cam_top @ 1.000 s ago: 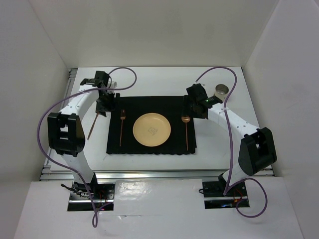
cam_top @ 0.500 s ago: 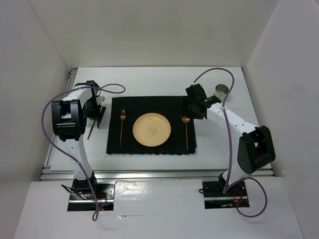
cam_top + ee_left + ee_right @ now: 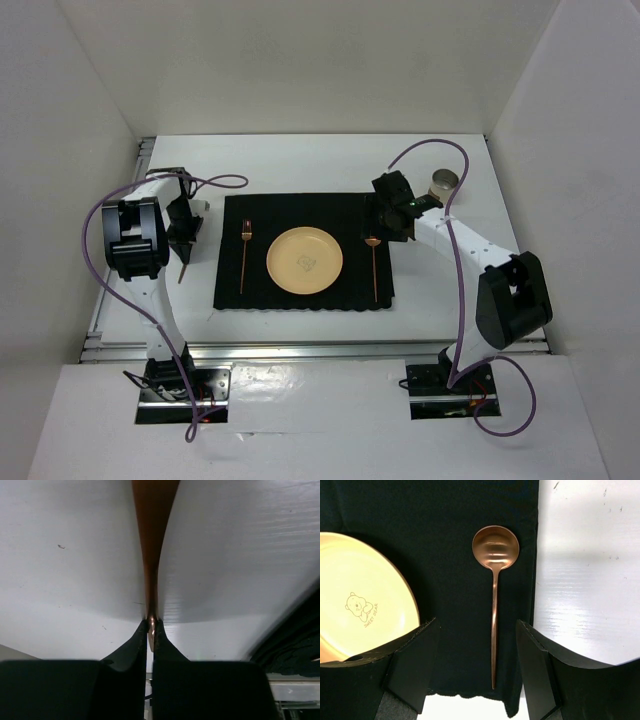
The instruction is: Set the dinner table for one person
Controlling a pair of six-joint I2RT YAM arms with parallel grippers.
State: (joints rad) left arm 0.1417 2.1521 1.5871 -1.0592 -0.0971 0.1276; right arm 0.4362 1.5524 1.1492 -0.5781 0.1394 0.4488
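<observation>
The white surface [image 3: 310,165], with metal rails along its edges, fills the middle of the overhead view. It is walled in white on three sides, and both arms reach over it from the near edge. On it lies a black placemat [image 3: 300,215]. On the mat we see a yellow plate [image 3: 305,261] in the centre, a copper fork [image 3: 244,255] to its left and a copper spoon [image 3: 373,268] to its right. A small glass [image 3: 444,183] stands on the bare surface, off the mat's far right corner.

Our left pincer [image 3: 186,248] is down just left of the mat, clenched on a thin copper utensil [image 3: 183,270]. In the left wrist view its black fingers [image 3: 132,647] press tight against the copper from both sides. We cannot tell whether the utensil rests on the surface or is raised.

Our right pincer [image 3: 385,226] hangs released over the mat's right edge. Its fingers [image 3: 412,655] stand well apart, with the spoon's handle between them, and they grasp nothing.
</observation>
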